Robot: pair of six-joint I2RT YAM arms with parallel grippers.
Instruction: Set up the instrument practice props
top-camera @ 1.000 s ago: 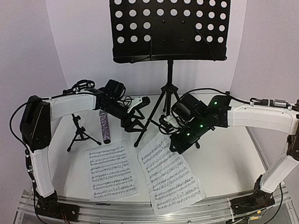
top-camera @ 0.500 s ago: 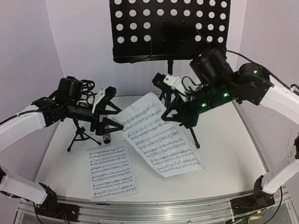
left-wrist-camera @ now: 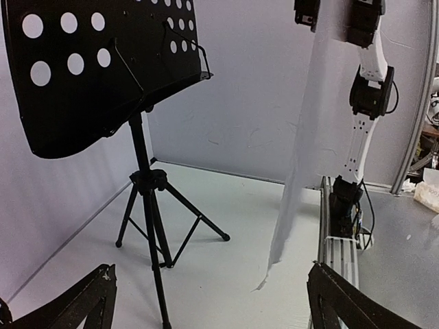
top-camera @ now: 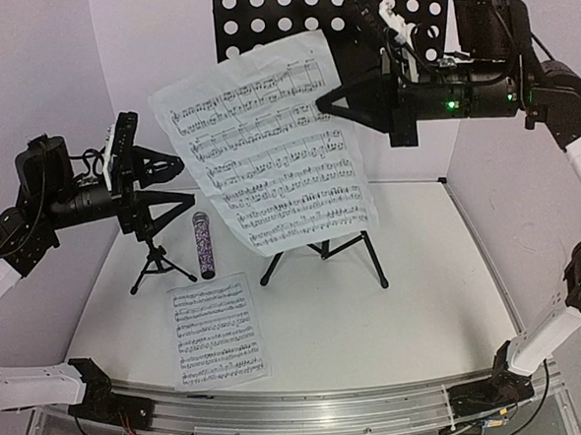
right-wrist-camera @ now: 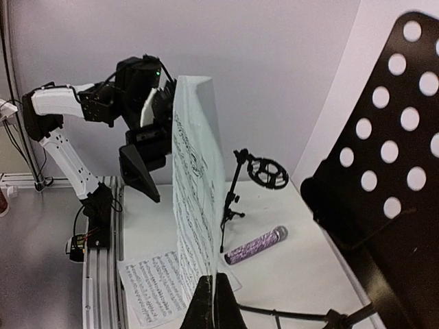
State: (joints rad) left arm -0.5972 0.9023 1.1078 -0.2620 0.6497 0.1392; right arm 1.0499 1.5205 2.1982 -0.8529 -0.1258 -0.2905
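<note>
a white printed music sheet (top-camera: 267, 150) is held up, clamped at its right edge by the right gripper (top-camera: 321, 105). the black tripod music stand (left-wrist-camera: 147, 181) behind it is largely hidden, its perforated desk (top-camera: 243, 13) cut off at the top. the left gripper (top-camera: 187, 180) is spread wide and empty. a 2nd sheet (top-camera: 217, 330), a glittery purple microphone (top-camera: 202, 245) and a small black tripod mic stand (top-camera: 155, 263) are seen on the table (top-camera: 424, 298).
</note>
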